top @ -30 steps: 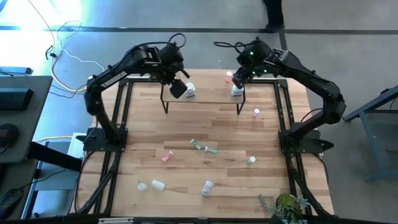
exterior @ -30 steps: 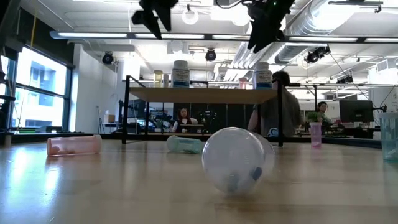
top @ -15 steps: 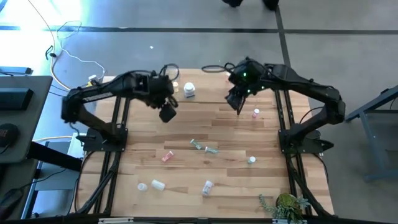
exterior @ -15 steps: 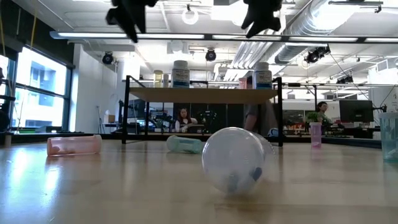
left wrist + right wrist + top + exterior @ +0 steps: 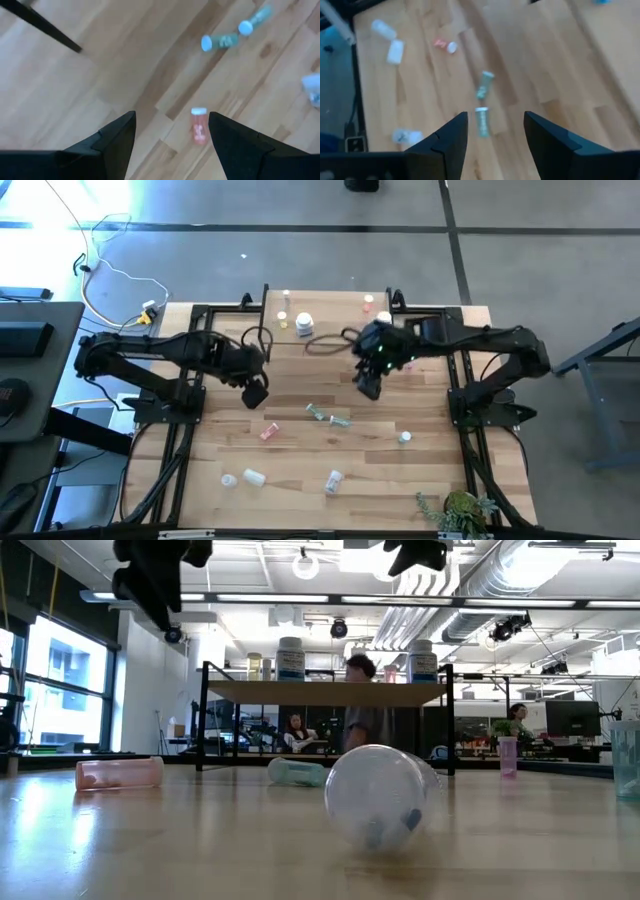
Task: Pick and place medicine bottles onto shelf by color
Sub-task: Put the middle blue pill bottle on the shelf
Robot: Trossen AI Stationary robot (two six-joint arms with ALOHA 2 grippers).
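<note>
Orange bottle (image 5: 199, 126) lies below open left gripper (image 5: 172, 131), between its jaws.

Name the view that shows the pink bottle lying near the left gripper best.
The left wrist view: the pink bottle lies framed between the left gripper's open fingers. The high view shows a speck; the low view its side; the right wrist view a blur.

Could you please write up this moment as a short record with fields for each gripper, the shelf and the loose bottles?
left gripper: open, empty, above the table near the pink bottle
right gripper: open, empty, above the two green bottles
shelf: at the far table edge, several bottles standing on it, among them a white bottle
table: more bottles lying loose on it
</note>
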